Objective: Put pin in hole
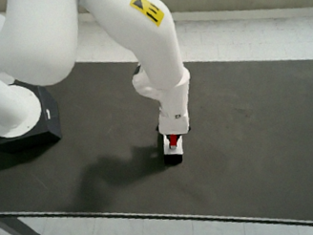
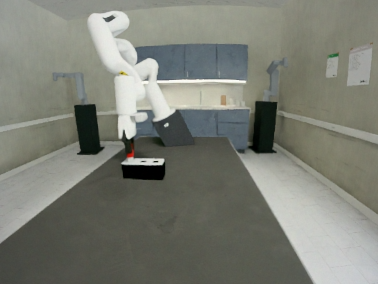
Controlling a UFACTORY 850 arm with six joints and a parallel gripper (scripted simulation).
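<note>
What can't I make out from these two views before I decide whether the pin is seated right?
- Top view: the wrist covers the far part of the block, so the holes cannot be counted, and the fingers are hidden.
- Top view: only a red patch of the pin shows; its lower end is out of sight.
- Exterior view: the pin is too small to tell how deep it sits or whether non-red shows.
- Exterior view: the gripper is too small to see its contact with the pin.

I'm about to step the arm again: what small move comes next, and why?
Probably ease straight down a little. The end effector is shut on the pin, red end up, standing at the left end of the block. Whether only red sticks out isn't clear yet, so check before releasing.
</note>
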